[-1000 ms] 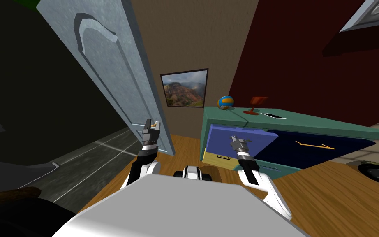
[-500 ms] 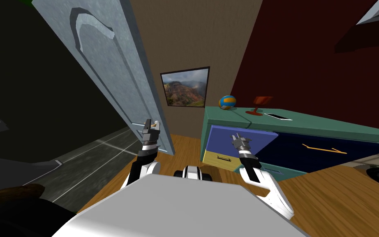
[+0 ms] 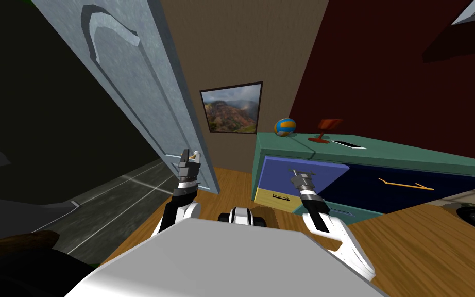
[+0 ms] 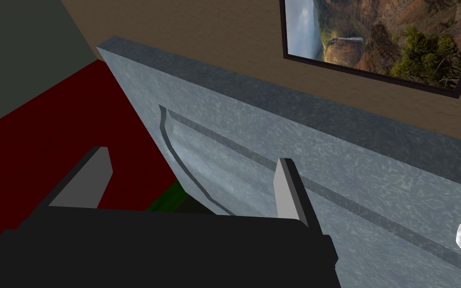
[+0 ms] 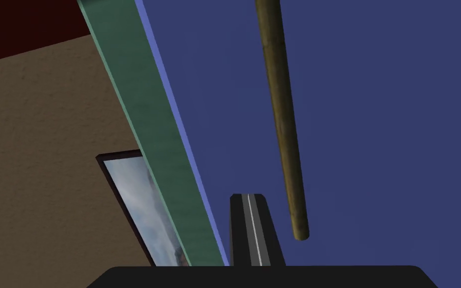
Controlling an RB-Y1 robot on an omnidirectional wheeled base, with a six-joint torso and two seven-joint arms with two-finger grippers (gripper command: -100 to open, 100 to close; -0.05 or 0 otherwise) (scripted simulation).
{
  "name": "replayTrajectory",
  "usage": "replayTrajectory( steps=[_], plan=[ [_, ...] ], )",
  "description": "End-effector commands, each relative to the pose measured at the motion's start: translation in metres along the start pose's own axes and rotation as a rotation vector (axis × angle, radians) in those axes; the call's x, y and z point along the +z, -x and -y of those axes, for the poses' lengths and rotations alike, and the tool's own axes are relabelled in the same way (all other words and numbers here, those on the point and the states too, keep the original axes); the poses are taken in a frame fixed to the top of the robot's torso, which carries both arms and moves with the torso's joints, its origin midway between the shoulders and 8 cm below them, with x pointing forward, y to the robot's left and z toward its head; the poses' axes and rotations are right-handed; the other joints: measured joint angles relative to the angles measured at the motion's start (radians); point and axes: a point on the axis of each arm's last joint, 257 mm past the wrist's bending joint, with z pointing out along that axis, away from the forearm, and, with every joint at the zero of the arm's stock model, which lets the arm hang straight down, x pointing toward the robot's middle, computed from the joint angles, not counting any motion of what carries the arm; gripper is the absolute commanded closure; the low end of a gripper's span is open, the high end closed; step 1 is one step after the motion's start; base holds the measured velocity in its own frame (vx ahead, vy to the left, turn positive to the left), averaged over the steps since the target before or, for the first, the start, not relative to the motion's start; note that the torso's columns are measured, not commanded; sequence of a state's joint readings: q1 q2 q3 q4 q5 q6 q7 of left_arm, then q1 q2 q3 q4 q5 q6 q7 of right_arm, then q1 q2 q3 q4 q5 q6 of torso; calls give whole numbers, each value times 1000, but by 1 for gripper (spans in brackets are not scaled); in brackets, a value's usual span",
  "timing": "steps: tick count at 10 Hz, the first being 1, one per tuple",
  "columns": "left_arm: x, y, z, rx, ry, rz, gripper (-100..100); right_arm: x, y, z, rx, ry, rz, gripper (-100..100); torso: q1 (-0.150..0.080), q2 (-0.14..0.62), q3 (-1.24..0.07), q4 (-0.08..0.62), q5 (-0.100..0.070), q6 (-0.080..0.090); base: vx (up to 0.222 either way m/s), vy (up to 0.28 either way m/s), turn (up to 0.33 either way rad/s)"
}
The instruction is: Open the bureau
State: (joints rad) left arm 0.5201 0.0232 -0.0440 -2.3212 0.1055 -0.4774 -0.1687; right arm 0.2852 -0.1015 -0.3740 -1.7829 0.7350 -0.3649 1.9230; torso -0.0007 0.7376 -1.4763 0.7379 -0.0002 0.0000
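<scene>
The green bureau [image 3: 375, 157] stands against the wall, ahead and to my right. Its violet-blue front panel [image 3: 280, 172] sits at the left end, above a yellow drawer [image 3: 275, 197]. My right gripper [image 3: 302, 176] is held up in front of that panel. In the right wrist view it [image 5: 248, 220] is shut with nothing between its fingers. A brownish bar handle [image 5: 280, 115] runs just beside the fingertips, apart from them. My left gripper [image 3: 187, 155] is open [image 4: 192, 157] and empty, close to a grey door [image 4: 324, 190].
The open grey door [image 3: 143, 103] with its knob [image 3: 196, 154] stands left of the bureau, and a black area lies beyond it. On the bureau sit a ball [image 3: 285, 127], a red goblet [image 3: 326, 129] and a phone [image 3: 349, 145]. A navy panel [image 3: 405, 184] lies to the right.
My head view has shifted slightly. The right forearm has drifted a little to the right in front of the blue panel. The left arm has held still.
</scene>
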Motion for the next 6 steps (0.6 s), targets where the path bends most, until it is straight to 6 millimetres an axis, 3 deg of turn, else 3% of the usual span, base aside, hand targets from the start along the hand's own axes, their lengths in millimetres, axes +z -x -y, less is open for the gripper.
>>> replayTrajectory(
  steps=[1,4,6],
  plan=[
    [0,0,0,0,0,0,0,-8,-7,-4,-92,27,5,-100,-1,0,0,0,0,0,3,-46,4],
    [0,0,0,0,0,0,0,-18,-4,-19,-62,37,-28,-100,1,1,0,0,0,0,-5,-34,2],
    [0,0,0,0,0,0,0,-11,-9,-8,-68,35,-33,-100,2,0,0,0,1,0,27,-4,32]
  ],
)
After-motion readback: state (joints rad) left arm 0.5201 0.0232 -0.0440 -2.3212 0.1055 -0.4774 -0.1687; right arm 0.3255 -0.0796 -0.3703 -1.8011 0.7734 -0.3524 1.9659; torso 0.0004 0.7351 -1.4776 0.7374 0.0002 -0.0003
